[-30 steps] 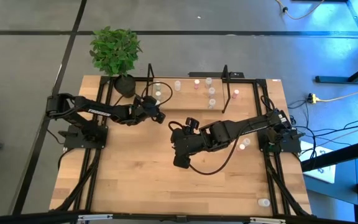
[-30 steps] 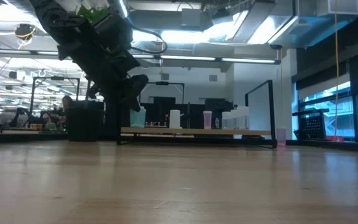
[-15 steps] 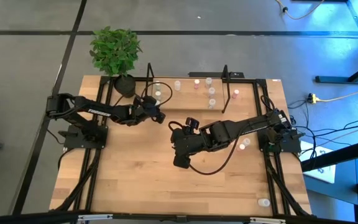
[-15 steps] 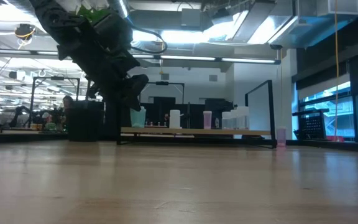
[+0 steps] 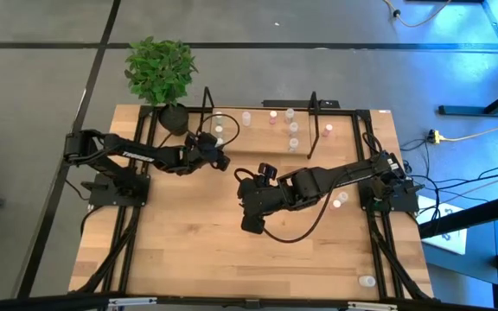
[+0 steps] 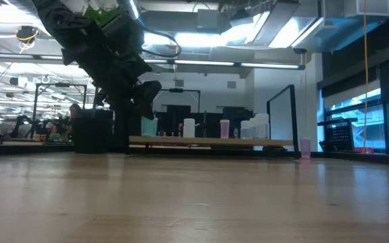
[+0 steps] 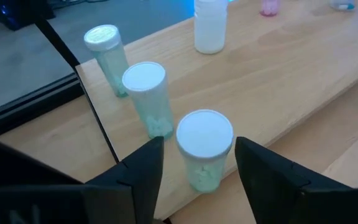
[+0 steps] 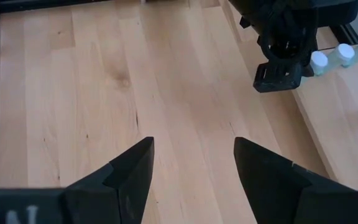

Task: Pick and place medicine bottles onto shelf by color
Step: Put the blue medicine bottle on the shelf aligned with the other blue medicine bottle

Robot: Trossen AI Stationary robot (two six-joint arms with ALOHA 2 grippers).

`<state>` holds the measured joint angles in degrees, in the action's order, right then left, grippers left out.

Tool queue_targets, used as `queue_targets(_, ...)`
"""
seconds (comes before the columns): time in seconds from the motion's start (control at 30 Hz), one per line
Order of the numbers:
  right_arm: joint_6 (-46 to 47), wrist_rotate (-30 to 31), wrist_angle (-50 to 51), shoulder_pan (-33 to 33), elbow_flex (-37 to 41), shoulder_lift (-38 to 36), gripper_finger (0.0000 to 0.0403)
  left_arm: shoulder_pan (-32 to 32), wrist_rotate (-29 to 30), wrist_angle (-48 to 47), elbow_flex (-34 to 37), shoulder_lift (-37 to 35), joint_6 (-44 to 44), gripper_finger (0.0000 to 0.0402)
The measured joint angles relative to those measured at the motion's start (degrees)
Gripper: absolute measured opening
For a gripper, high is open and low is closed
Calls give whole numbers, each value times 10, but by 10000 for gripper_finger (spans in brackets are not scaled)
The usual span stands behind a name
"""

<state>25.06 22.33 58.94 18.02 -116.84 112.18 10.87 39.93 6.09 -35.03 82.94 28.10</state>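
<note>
The shelf (image 5: 266, 130) is taken as the landmark; it stands at the far edge of the table (image 5: 188, 242), beside a potted plant (image 5: 161, 73).

The left gripper (image 7: 194, 165) is positioned at the shelf's plant-side end. Its fingers (image 7: 145, 171) are parted on either side of a white-capped, green-tinted bottle (image 7: 204, 149) and are seen clear of its sides; the bottle is released, standing upright at the near edge of the shelf board. Two further green-tinted bottles (image 7: 148, 99) (image 7: 106, 57) are lined up behind it toward the shelf's end frame, upright and just beside one another. A white bottle (image 7: 211, 25) is stood farther along the board.

In the high view, more bottles (image 5: 294, 128) are grouped toward the shelf's other end, pink ones among them. Two bottles are noted on the table in front of the shelf's other end, and another (image 5: 367, 281) well apart from the shelf at the table's near corner.

The right gripper (image 8: 191, 168) is held over bare table in front of the shelf, fingers spread, nothing between them.
</note>
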Motion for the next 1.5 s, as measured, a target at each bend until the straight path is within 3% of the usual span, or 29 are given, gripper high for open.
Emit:
queue_targets(0.9,0,0,0,0,0,0,225,-13,23,4,0,0,29,194)
queue_targets(1.5,0,0,0,0,0,0,225,-23,32,47,0,0,-22,194)
